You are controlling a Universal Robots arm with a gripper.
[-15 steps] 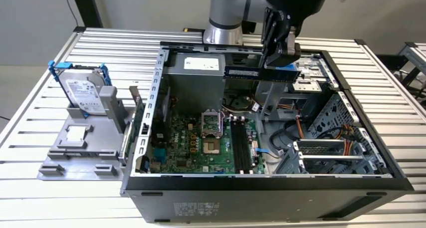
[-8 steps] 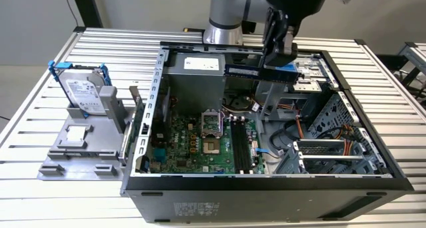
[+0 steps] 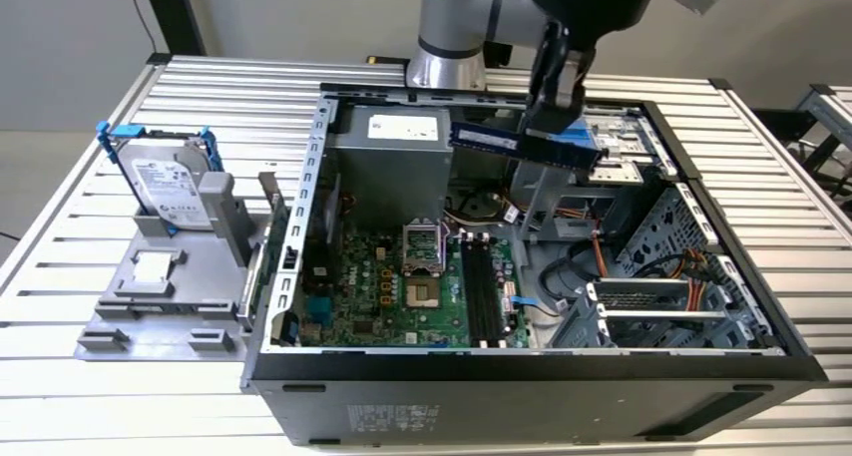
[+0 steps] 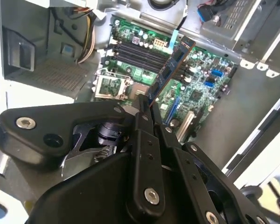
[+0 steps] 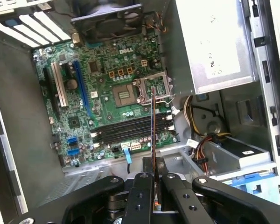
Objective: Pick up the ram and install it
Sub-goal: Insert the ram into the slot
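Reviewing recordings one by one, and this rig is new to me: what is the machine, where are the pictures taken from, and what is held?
It is one robot arm with a gripper. The exterior view looks down on a slatted metal table bearing an open computer case and, at that view's left, a hard drive in a grey stand. Both wrist views ride the arm, looking past the gripper at the green circuit board. The gripper is shut on the ram, held above the case.

The arm (image 3: pixel 450 37) reaches down steeply, its gripper (image 3: pixel 546 127) (black, two-fingered) pinched on the ram (image 3: pixel 486 139).
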